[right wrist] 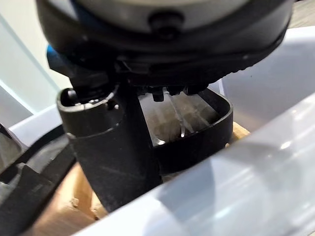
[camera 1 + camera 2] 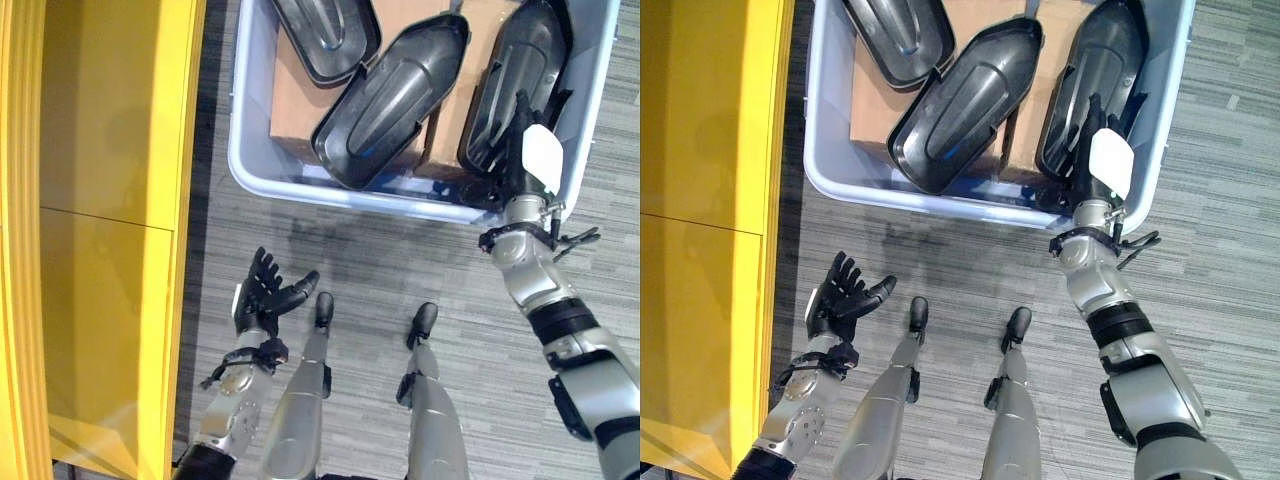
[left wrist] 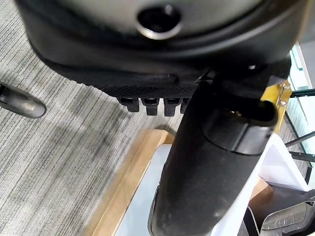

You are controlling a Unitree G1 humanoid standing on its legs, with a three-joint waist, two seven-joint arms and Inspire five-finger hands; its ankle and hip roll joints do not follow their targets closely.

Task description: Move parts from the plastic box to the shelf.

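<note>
Eye views – box [image 2: 250,170]: pale plastic, on the grey floor [image 2: 380,270], beside the yellow shelf [image 2: 100,200].
Eye views – parts: three black shells in the box on cardboard; middle part [image 2: 395,95], right part [image 2: 520,70], left part [image 2: 325,35].
Eye views – right hand [image 2: 1102,150]: reaches over the box rim onto the right part; fingers spread.
Eye views – left hand [image 2: 262,295]: above the floor, fingers spread, empty.
Left wrist view – left hand [image 3: 216,162]: thumb out, fingers straight.
Right wrist view – right hand [image 1: 113,142]: thumb just beside the right part's rim [image 1: 197,142], inside the box wall [image 1: 256,182].
</note>
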